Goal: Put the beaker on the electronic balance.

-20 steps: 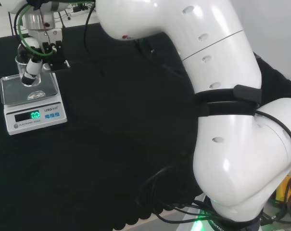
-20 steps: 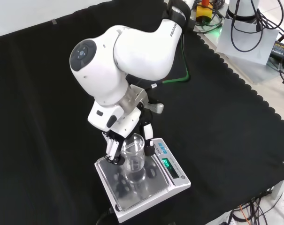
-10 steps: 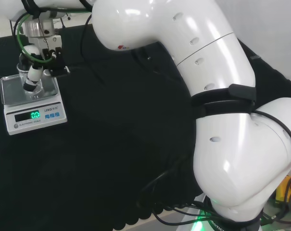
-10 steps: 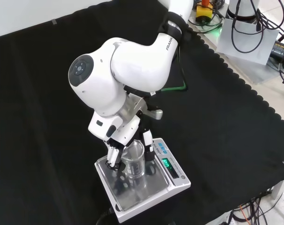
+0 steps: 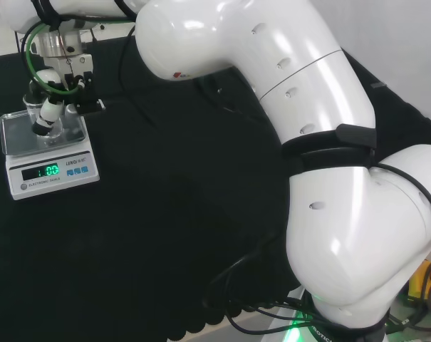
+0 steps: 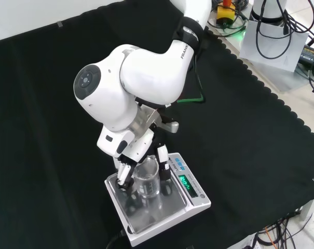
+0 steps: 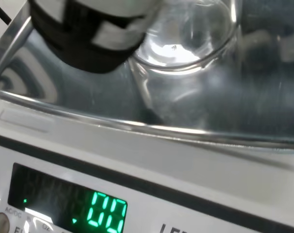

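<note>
- Beaker (image 6: 147,179): clear glass, upright on the steel pan of the electronic balance (image 6: 162,215); front view places it toward the pan's far side.
- Hand (image 6: 138,166): black and white, fingers curled round the beaker on both sides, releasing it.
- Electronic balance: white body, green lit display; stands at the near edge of the tabletop (image 6: 260,135) in the front view, far left in the head view.
- Tabletop: covered in black cloth.

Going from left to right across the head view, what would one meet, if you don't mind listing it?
Electronic balance with the beaker between the hand's fingers on its pan → bare black cloth → the arm's white links.
</note>
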You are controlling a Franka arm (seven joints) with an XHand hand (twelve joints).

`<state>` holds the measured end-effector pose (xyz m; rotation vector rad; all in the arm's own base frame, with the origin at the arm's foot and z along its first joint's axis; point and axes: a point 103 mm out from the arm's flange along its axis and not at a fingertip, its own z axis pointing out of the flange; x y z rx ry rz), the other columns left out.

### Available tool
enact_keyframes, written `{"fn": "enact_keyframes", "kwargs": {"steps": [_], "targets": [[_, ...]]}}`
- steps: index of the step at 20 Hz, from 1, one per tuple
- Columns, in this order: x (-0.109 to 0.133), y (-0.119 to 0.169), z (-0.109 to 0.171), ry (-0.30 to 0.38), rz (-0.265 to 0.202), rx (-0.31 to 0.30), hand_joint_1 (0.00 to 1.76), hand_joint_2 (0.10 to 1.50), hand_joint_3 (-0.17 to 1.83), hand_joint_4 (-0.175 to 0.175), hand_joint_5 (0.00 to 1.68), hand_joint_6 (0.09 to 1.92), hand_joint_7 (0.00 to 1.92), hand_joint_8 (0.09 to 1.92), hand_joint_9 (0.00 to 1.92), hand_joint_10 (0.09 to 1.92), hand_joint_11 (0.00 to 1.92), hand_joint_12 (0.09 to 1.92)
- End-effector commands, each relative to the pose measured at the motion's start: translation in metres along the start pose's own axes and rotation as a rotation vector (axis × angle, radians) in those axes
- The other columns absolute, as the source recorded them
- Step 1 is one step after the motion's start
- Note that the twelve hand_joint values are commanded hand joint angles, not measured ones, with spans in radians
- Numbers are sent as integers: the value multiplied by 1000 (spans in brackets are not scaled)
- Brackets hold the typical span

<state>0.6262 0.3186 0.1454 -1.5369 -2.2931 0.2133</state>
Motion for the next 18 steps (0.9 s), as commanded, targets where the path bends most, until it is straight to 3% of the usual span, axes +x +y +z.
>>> {"fn": "enact_keyframes", "kwargs": {"steps": [1,2,5,10,18], "targets": [[-1,-7,-7,-12,-41,-44,802,864,-173,7,25,235,211,1022,549,868,405,1445],[0,-9,-10,-25,-52,-64,760,842,-170,30,12,121,118,954,436,887,258,1518],[2,-13,-20,-40,-77,-105,677,801,-158,63,0,87,13,788,265,932,39,1609],[1,-20,-46,-50,-92,-143,620,763,-134,78,0,87,0,674,184,950,0,1571],[-18,-49,-86,-55,-75,-198,606,756,-126,85,0,87,0,655,173,952,0,1563]]}}
